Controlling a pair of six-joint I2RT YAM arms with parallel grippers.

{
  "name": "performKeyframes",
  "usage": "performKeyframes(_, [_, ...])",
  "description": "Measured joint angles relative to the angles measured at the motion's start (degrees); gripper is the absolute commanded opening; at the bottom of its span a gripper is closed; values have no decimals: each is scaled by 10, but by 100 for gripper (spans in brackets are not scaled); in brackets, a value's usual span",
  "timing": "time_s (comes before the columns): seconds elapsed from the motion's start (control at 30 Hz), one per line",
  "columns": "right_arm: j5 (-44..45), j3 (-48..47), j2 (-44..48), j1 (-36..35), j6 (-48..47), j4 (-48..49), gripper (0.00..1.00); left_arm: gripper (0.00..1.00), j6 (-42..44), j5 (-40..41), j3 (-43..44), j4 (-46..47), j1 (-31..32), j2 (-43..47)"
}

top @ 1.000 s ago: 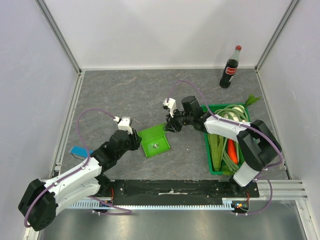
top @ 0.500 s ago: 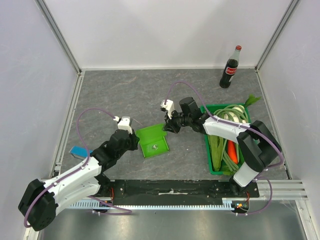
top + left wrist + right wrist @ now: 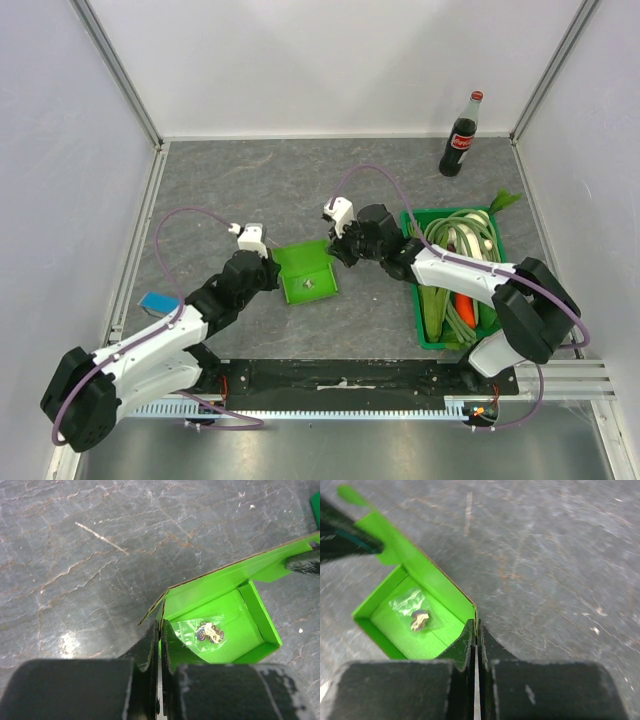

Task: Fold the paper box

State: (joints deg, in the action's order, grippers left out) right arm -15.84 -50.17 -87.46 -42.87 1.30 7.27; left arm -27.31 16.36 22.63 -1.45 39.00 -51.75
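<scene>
Overhead: paper box [image 3: 308, 272] sits on table [image 3: 250, 190] between our arms, left of crate [image 3: 413, 300]. We see left gripper [image 3: 272, 277] at its left wall, right gripper [image 3: 338, 255] at far right corner.
Left wrist: our jaws clenched on box's corner wall; small plastic bag [image 3: 210, 632] inside.
Right wrist: our jaws pinched tight on box's wall edge.

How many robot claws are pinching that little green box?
2. The left gripper pinches the left edge of the box; the right gripper pinches its far right corner. None looks hidden.
</scene>
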Motion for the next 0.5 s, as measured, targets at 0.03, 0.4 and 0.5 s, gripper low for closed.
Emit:
performKeyframes(0.03, [28, 0, -1, -2, 14, 7, 0, 2, 0, 1, 3, 8, 0, -8])
performKeyframes(0.4, [395, -23, -35, -83, 216, 6, 0, 2, -2, 8, 23, 126, 0, -127])
performKeyframes(0.5, [463, -21, -35, -100, 264, 0, 0, 2, -4, 17, 33, 147, 0, -148])
